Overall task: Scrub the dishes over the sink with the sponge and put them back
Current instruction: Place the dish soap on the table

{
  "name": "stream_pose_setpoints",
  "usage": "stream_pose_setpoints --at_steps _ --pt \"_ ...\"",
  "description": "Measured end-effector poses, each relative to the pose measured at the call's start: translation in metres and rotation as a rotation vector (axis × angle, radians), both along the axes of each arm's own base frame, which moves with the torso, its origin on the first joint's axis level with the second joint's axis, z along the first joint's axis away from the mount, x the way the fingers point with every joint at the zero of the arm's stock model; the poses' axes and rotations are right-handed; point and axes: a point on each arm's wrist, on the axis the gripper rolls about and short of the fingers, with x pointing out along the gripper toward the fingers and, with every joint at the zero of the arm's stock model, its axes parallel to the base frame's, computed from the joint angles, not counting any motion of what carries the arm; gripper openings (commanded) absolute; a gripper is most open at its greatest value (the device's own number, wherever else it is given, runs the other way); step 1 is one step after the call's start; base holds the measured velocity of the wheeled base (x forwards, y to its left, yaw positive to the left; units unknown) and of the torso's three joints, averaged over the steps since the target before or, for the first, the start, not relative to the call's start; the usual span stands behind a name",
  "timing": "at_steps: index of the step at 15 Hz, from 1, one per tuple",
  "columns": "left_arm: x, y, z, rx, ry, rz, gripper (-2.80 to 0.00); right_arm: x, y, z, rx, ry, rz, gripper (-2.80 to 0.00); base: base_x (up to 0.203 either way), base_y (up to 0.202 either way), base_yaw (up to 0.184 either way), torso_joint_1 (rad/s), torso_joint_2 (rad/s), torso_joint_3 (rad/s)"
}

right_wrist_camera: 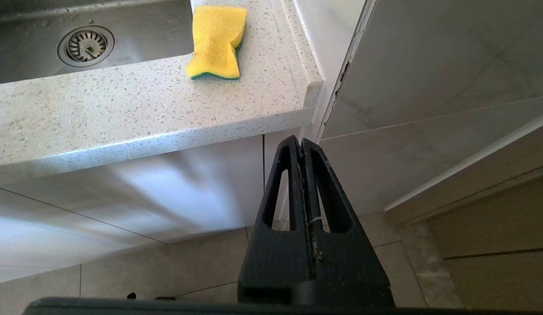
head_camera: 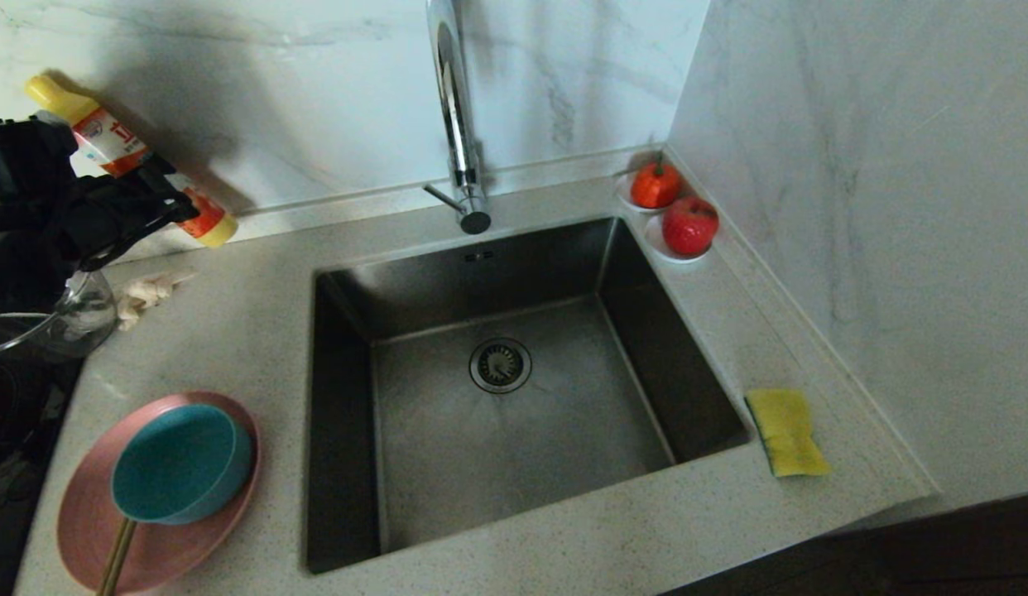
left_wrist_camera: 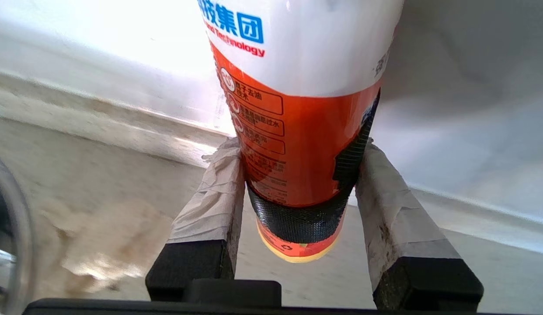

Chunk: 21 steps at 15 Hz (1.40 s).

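Observation:
My left gripper [head_camera: 162, 203] is at the back left of the counter, shut on a tilted detergent bottle [head_camera: 108, 141] with a yellow cap and an orange-and-white label. The taped fingers [left_wrist_camera: 210, 197] clamp the bottle [left_wrist_camera: 297, 109] near its base. The pink plate [head_camera: 84, 513] lies at the front left with the teal bowl [head_camera: 179, 463] on it and a wooden stick [head_camera: 117, 559] poking out beneath. The yellow sponge [head_camera: 785, 430] [right_wrist_camera: 217, 41] lies on the counter right of the sink [head_camera: 514, 463]. My right gripper [right_wrist_camera: 301, 142] is shut and empty, parked below the counter edge.
A chrome tap [head_camera: 456, 116] rises behind the basin, above the drain strainer [head_camera: 500, 364]. Two white saucers with red fruit [head_camera: 689, 225] sit in the back right corner. A glass jug [head_camera: 59, 319] and a crumpled cloth [head_camera: 146, 294] lie under the left arm. Marble walls close the back and right.

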Motion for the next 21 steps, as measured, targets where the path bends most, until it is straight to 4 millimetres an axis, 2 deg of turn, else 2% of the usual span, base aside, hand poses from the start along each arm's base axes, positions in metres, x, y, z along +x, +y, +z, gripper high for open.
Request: stream_pose_setpoints --at_steps 11,21 --pt "0.012 0.002 -0.026 0.228 -0.023 0.061 -2.8 0.0 0.0 0.0 0.0 0.0 0.0 -2.8 0.0 0.0 0.0 0.0 0.0 0.0" --pt "0.032 0.001 -0.047 0.268 -0.009 0.118 -2.8 0.0 0.0 0.0 0.0 -0.001 0.0 -2.8 0.0 0.0 0.0 0.0 0.0 0.0"
